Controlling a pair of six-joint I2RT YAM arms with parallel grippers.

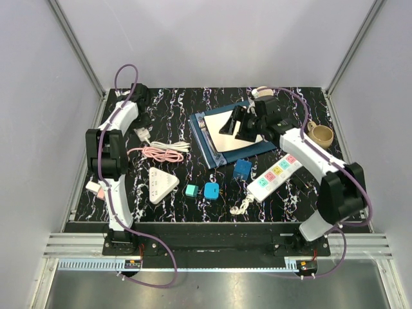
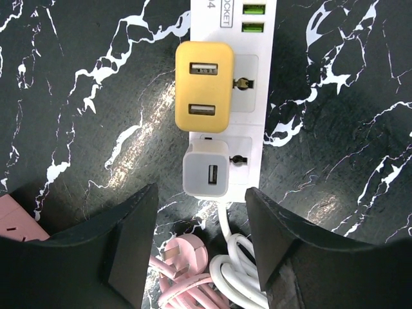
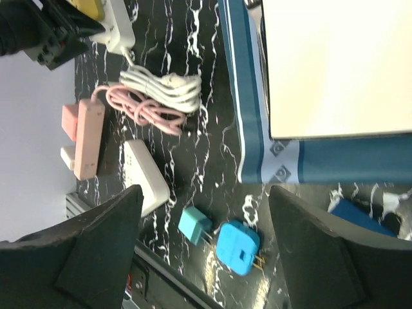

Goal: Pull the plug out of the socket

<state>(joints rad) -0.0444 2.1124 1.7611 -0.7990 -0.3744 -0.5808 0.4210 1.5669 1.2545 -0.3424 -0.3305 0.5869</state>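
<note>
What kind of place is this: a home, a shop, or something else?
Probably a robotics lab test cell. Plain grey panels in a metal frame enclose the marbled table, the left arm and right arm are bolted at its near edge, and a power strip and a blue charger lie on it.

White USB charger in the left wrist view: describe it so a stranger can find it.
On the black marbled table lies a white power strip, ahead of the left gripper. Two chargers sit in it. Ours is the small white cube with one USB port, nearest the cord, not the yellow two-port block.
</note>
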